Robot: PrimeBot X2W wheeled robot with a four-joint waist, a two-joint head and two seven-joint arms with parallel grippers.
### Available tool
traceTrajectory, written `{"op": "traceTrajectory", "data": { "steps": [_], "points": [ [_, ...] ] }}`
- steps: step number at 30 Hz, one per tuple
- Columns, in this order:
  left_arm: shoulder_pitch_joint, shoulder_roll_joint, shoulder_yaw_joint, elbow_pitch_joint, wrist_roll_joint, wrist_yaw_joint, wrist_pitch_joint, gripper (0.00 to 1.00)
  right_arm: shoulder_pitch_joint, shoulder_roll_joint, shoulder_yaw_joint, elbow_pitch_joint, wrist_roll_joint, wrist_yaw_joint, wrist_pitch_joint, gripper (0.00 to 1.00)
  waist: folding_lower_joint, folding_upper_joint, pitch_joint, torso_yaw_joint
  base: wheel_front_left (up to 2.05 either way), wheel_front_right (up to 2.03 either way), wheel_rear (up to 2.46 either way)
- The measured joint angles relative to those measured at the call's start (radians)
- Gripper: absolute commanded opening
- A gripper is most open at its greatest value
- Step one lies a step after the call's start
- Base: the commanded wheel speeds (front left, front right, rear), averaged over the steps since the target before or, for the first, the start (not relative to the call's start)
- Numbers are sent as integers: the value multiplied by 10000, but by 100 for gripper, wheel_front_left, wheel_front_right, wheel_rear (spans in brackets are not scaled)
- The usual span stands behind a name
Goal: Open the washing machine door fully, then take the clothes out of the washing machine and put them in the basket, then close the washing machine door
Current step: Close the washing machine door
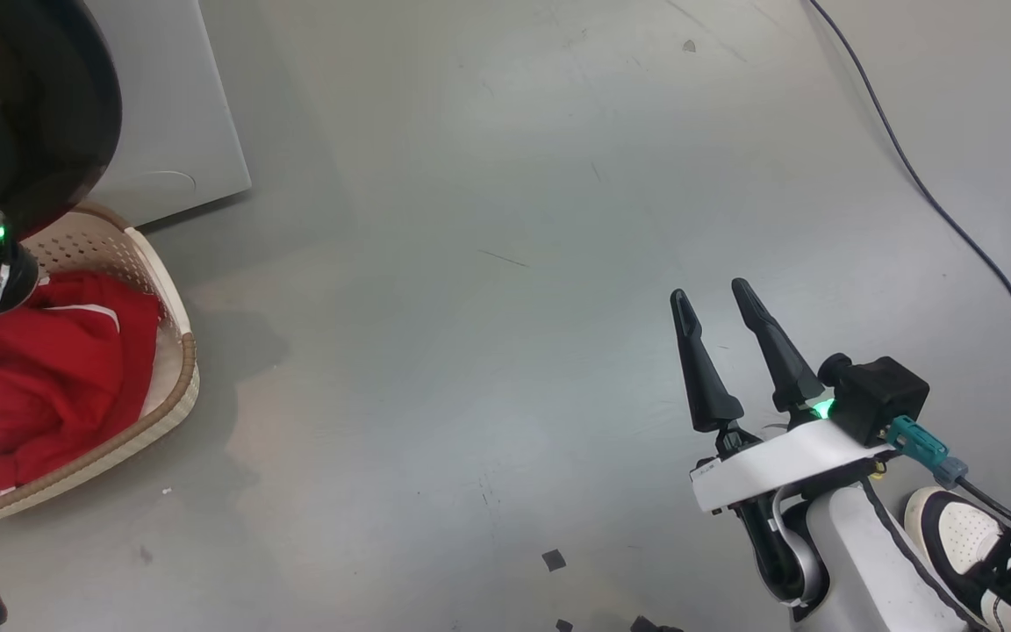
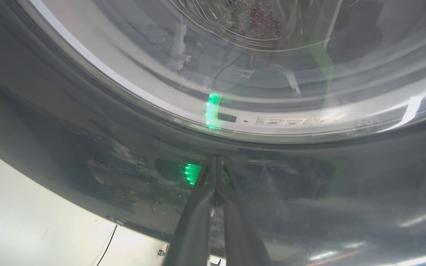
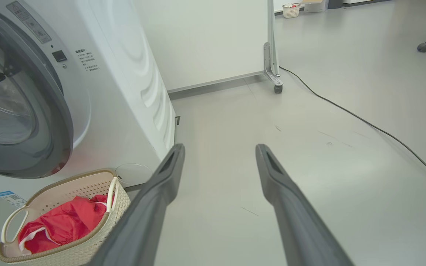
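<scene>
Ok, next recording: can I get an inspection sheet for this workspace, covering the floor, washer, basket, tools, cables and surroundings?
Surface: grey floor, lightly scuffed.
Job's things: washing machine, white; washing machine door lies against or close to its front, cannot tell whether it is latched; basket on the floor at the machine's front, holding the red clothes.
Clutter: a few dark tape bits on the floor.
Tools: left tool shut, tips at the door's black rim; right tool open, empty, over bare floor.
Cables: black cable running across the floor on the right.
Surroundings: white wheeled partition; a person's shoe beside the right arm.
</scene>
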Motion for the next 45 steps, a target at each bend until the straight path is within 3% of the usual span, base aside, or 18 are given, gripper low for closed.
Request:
{"op": "traceTrajectory", "data": {
  "steps": [14, 30, 36, 45],
  "points": [
    [-54, -276, -639, 508, 236, -119, 431, 0, -8, 2, -474, 29, -251, 0, -2, 100, 0, 0, -207, 394, 0, 0, 0],
    [2196, -577, -3177, 566, 1764, -1480, 2272, 0, 0, -276, -660, 341, -717, 0, -2, 100, 0, 0, -1173, 1929, 0, 0, 0],
    [2962, -337, -3983, 395, 2746, -2167, 2299, 0, 57, -493, -646, 407, -746, 0, -2, 100, 0, 0, -1632, 2686, 0, 0, 0],
    [3738, -23, -4993, -35, 4571, -2397, 1634, 0, 500, -832, -725, 485, -746, 0, -2, 100, 0, 0, -2370, 3882, 0, 0, 0]
  ]
}}
